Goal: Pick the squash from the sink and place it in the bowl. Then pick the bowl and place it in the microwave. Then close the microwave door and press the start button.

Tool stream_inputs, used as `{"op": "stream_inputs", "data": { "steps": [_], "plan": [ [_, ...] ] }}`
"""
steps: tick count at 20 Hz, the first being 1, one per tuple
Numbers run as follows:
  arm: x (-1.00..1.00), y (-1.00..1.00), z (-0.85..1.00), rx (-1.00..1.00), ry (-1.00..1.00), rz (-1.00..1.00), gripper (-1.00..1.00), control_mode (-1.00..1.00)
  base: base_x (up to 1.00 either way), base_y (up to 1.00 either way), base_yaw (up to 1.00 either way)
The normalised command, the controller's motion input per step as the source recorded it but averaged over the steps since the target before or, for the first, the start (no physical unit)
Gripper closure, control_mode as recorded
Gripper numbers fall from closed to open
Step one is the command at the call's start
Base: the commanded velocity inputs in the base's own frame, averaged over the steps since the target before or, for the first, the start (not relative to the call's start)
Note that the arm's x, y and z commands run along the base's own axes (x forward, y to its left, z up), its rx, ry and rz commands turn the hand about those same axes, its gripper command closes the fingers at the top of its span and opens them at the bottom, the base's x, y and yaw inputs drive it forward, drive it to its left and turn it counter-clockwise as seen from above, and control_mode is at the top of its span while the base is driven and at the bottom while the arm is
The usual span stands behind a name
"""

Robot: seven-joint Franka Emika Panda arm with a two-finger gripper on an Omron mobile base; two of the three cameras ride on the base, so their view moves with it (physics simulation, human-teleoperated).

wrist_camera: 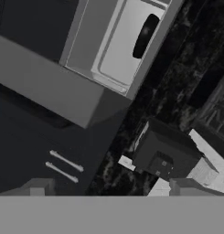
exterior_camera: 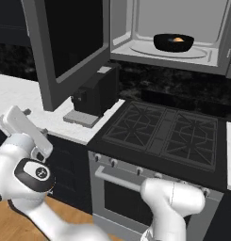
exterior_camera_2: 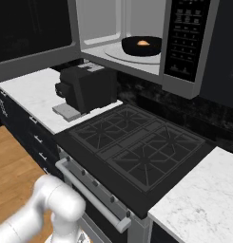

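Bowl [exterior_camera: 173, 42] with squash [exterior_camera: 177, 40] sits in microwave [exterior_camera_2: 137, 33]. Claw [wrist_camera: 109, 194] open, empty. Next: push door [exterior_camera: 72, 42] shut from its outer face, sweeping steadily.

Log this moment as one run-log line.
squash: in bowl | bowl: in microwave | microwave door: open | jaws: open, empty

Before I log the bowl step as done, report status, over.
Gripper open, empty, low left of stove. Bowl with squash on microwave turntable. Microwave door wide open; coffee machine beneath it.
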Motion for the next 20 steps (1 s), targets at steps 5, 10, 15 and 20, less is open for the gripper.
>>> {"op": "stream_inputs", "data": {
  "steps": [5, 10, 15, 20],
  "plan": [
    [0.86, 0.6, -0.42, 0.06, -0.05, 0.0, -1.0, -1.0, 0.0, 0.0, 0.0],
    [0.88, 0.08, -0.1, 0.06, -0.09, 0.0, -1.0, -1.0, 0.0, 0.0, 0.0],
    [0.66, 0.0, 0.0, 0.11, -0.15, 0.0, -1.0, -1.0, 0.0, 0.0, 0.0],
    [0.04, -0.14, 0.06, 0.19, -0.25, 0.0, -1.0, -1.0, 0.0, 0.0, 0.0]
  ]
}}
